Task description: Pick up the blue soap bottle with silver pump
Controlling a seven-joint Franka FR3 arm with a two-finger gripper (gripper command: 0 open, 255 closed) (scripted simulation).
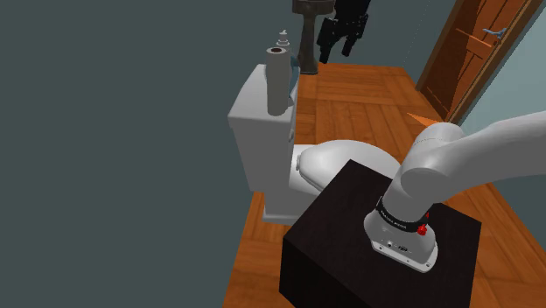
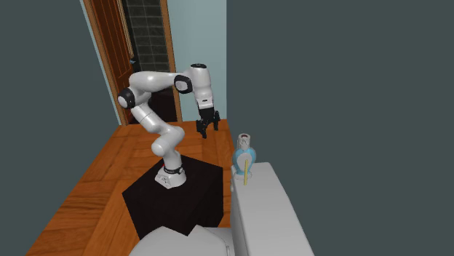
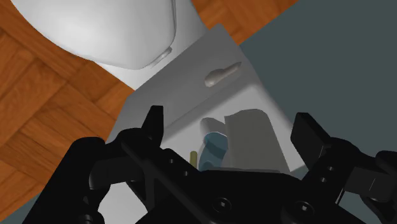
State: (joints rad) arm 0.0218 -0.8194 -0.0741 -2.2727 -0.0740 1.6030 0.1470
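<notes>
**Open gripper (image 2: pixel 204 132) above a toilet tank (image 1: pixel 255 122) that bears the bottle (image 2: pixel 245 158)**

Room: a bathroom with a wood parquet floor (image 1: pixel 367 96) and dark grey-green walls (image 1: pixel 105 131). A brown wooden door (image 1: pixel 477 52) is at the shoulder view's upper right.

Surface: the white tank stands against the wall. The toilet's closed lid (image 1: pixel 337 162) lies between the tank and the black stand (image 1: pixel 350 236), which is just beside the bowl.

Task object: the bottle is blue with a pale front and a grey pump. It stands upright on the tank's top, at the end nearer the arm.

Tool: the gripper hangs in the air, higher than the bottle and apart from it, toward the second exterior view's left. Its fingers (image 3: pixel 154 124) are spread wide and hold nothing.

Surroundings: in the wrist view the bottle's blue body shows between the fingers, half covered by a grey paper roll. The flush lever (image 3: pixel 222 75) sits on the tank's front face. In the shoulder view a dark flared object (image 1: pixel 308 39), of a kind that cannot be told, shows just beside the gripper.
</notes>
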